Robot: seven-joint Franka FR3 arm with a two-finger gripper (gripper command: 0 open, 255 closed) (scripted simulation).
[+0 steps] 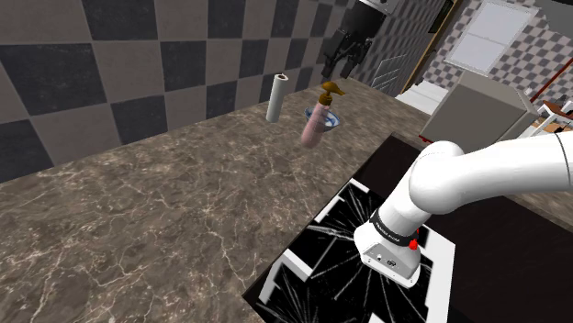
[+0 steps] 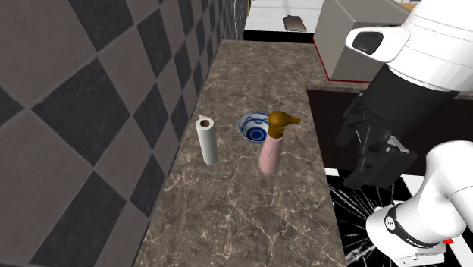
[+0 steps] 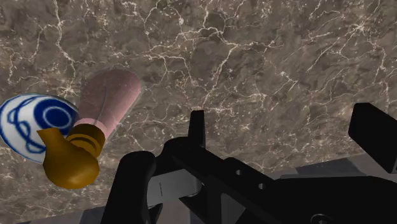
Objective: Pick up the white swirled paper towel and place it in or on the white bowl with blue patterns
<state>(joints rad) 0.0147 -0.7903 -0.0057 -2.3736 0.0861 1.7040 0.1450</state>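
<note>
Reach stage: the gripper (image 3: 286, 121) is held open and empty, well apart from the paper towel roll (image 2: 206, 140) by the wall edge of the counter (image 2: 250, 212). Next, it's probably to be lined up over the roll.

The paper towel roll (image 2: 207, 141) stands upright beside the bowl (image 2: 251, 127).

Brown marbled counter (image 1: 184, 202), upright white paper-towel roll (image 1: 276, 97), blue-patterned bowl (image 2: 252, 129), pink bottle (image 1: 317, 124) seemingly just beside bowl.
</note>
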